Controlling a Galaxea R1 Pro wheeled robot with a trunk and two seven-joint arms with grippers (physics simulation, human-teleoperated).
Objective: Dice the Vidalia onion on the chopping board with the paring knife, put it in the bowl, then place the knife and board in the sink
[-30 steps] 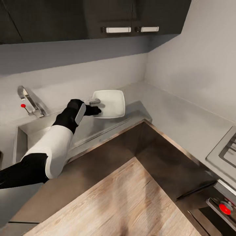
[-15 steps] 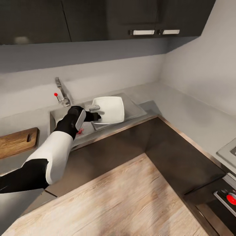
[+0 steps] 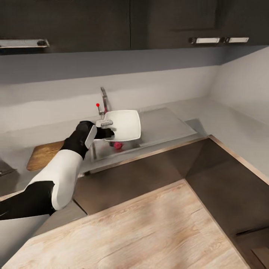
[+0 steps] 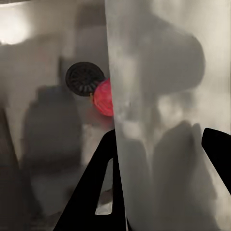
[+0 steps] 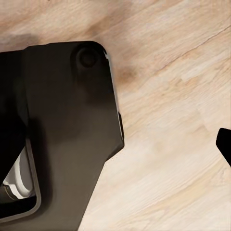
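My left gripper (image 3: 109,128) is shut on the near rim of the white squarish bowl (image 3: 126,124) and holds it in the air over the sink (image 3: 100,151). Under the bowl, the pinkish-red Vidalia onion (image 3: 118,145) lies in the basin. In the left wrist view the bowl (image 4: 159,96) fills the space between my black fingers (image 4: 103,163), with the onion (image 4: 103,97) beside the round dark drain (image 4: 84,79). The wooden chopping board (image 3: 44,154) lies on the grey countertop (image 3: 209,112) left of the sink. The paring knife is out of view. One right fingertip (image 5: 225,142) shows above the floor.
A chrome tap (image 3: 104,98) with a red knob (image 3: 98,105) stands behind the sink. Dark wall cabinets (image 3: 112,22) hang overhead. A dark cabinet run (image 3: 157,175) turns a corner at the right. Light wooden floor (image 3: 142,231) lies below me.
The view has swung left, so the onion and chopping board have come into the picture. My left gripper still holds the bowl by its rim, now over the basin.
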